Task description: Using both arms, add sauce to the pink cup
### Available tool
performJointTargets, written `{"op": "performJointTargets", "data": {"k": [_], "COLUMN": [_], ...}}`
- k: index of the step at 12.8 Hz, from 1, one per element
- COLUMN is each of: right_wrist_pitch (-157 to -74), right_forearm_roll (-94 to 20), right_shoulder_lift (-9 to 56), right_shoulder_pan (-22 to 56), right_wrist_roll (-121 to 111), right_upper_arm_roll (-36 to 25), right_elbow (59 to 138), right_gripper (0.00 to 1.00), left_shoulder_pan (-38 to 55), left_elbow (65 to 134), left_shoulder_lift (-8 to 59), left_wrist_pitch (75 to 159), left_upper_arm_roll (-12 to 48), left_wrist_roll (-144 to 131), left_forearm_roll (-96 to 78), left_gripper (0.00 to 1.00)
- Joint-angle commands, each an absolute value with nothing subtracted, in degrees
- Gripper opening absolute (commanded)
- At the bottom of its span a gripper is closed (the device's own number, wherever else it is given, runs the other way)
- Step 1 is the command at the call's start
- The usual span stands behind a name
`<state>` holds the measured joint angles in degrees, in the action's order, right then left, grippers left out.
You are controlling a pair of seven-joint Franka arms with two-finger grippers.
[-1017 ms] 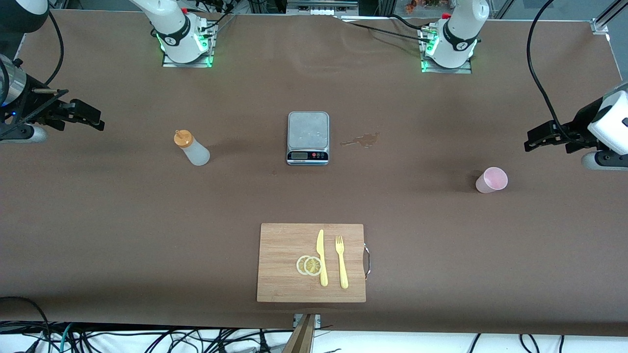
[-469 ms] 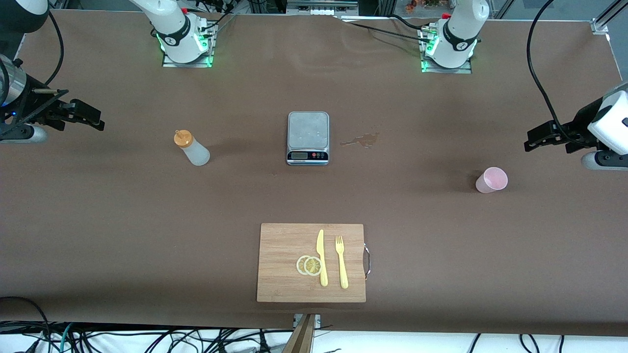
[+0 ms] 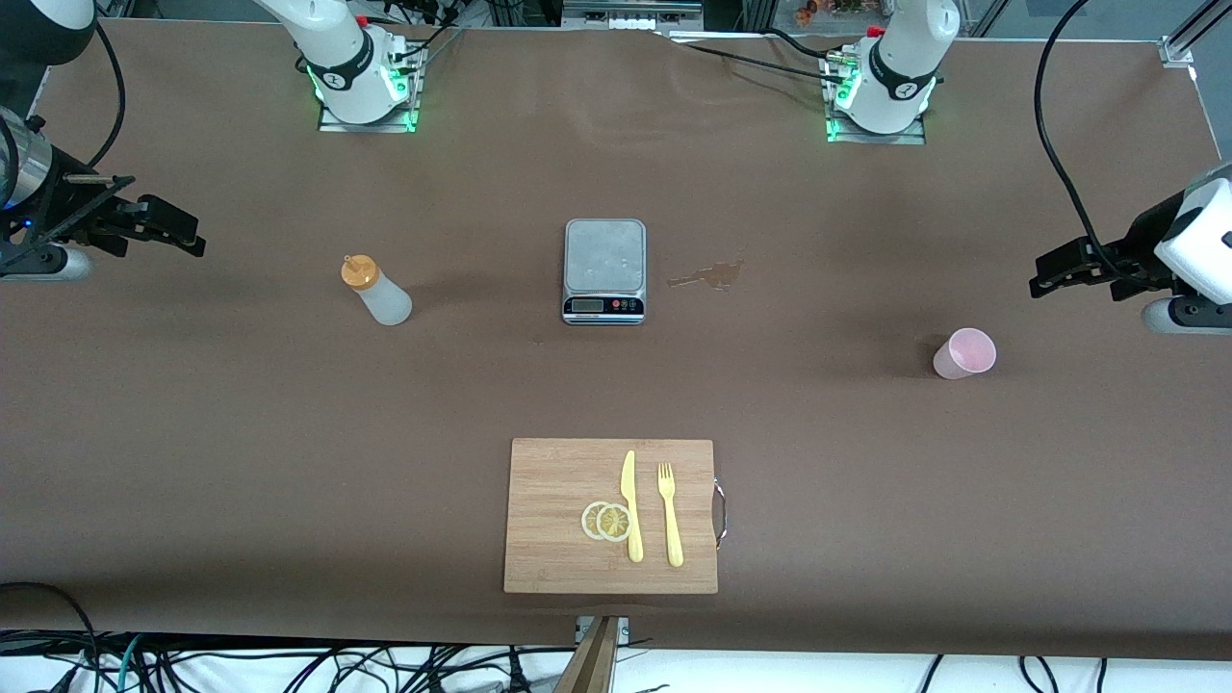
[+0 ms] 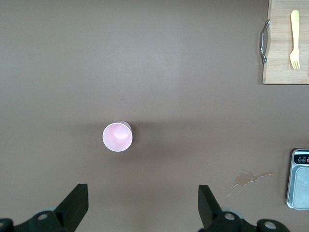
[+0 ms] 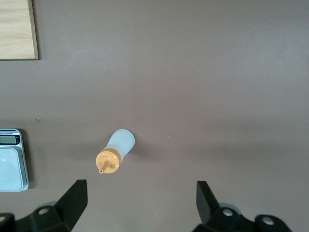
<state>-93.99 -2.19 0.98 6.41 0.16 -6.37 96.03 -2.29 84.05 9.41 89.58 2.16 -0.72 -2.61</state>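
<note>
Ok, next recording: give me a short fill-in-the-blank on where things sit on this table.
1. The sauce bottle stands toward the ____ arm's end of the table.
2. The knife and fork lie on the ____.
3. The pink cup stands ____.
4. Left gripper and right gripper are both ____.

Missing words: right; cutting board; upright; open
</note>
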Motion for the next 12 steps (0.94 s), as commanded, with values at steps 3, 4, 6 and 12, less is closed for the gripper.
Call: {"op": "performJointTargets", "data": {"k": [3, 4, 6, 12], "right_wrist_pitch": [-93.3, -93.3, -93.3, -93.3], "right_forearm_roll": [-1.8, -1.8, -1.8, -1.8], "right_shoulder_lift": [1.1, 1.1, 1.1, 1.1], "right_shoulder_pan": [6.2, 6.2, 6.2, 6.2], "right_wrist_roll": [-0.2, -0.2, -0.2, -0.2], "right_upper_arm_roll": [-6.4, -6.4, -6.4, -6.4], "right_elbow": [95.3, 95.3, 95.3, 95.3], "right_gripper": [1.00, 1.00, 1.00, 1.00], "left_shoulder_pan": [-4.2, -4.6, -5.0, -6.9], "left_elbow": [84.6, 84.7, 85.4, 97.0], "left_shoulder_lift": [11.5, 12.0, 13.6, 15.1], "left_wrist_pitch": [89.8, 89.8, 91.0, 103.3], "left_upper_arm_roll": [1.5, 1.4, 0.2, -0.1], "left_wrist_roll": [6.1, 6.1, 6.3, 12.6], "left_forearm_roll": [-1.4, -1.3, 0.0, 5.1], "left_gripper": [1.00, 1.00, 1.00, 1.00]}}
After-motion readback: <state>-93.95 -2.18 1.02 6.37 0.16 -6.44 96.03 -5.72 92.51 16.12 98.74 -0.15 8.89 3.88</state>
